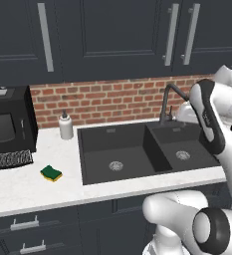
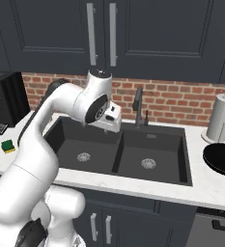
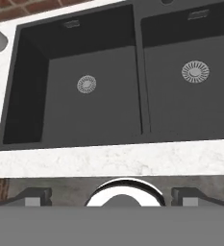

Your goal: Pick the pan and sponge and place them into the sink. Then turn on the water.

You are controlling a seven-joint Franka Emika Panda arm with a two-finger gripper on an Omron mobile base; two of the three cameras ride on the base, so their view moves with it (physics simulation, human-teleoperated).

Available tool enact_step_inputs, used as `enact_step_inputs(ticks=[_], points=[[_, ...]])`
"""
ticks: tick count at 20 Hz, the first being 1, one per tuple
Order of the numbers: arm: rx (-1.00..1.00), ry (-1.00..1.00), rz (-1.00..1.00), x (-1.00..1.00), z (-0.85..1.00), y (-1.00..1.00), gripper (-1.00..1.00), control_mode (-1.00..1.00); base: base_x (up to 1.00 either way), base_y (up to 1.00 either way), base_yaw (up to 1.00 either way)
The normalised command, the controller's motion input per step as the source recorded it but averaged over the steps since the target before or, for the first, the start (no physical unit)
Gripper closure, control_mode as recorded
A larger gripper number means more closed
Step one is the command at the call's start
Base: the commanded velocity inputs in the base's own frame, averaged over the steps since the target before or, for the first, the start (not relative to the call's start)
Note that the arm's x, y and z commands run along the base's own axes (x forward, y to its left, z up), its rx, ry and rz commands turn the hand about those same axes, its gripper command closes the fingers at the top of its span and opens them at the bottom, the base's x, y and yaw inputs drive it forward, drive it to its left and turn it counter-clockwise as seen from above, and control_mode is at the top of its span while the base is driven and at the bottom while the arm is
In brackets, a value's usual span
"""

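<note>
White marble counter [image 1: 18, 187] carries your targets: sponge [image 1: 51, 173] near its left front edge, soft and light, pinch across its short sides; pan [image 2: 222, 159] at the right end, rigid, heavier, take the rim; gripper [image 3: 111, 198] spread wide above the empty sink [image 1: 107, 134].

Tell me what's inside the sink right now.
Nothing but a drain in each basin of the sink. The sponge and pan sit on the counter. The arm hides part of the right basin's rim.
</note>
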Motion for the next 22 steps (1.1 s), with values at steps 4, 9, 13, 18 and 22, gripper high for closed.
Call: enact_step_inputs(ticks=[4, 9, 13, 18, 22], points=[[0.09, 0.0, -0.05, -0.13, -0.23, -0.98, -1.0, -1.0, 0.0, 0.0, 0.0], [0.02, 0.0, -0.06, -0.13, -0.28, -1.0, -1.0, -1.0, 0.0, 0.0, 0.0], [0.0, 0.0, -0.09, -0.14, -0.22, -1.0, -1.0, -1.0, 0.0, 0.0, 0.0], [-0.01, 0.0, -0.1, -0.1, -0.23, -1.0, -1.0, -1.0, 0.0, 0.0, 0.0], [-0.07, 0.03, -0.1, -0.07, -0.29, -0.97, -1.0, -1.0, 0.0, 0.0, 0.0]])
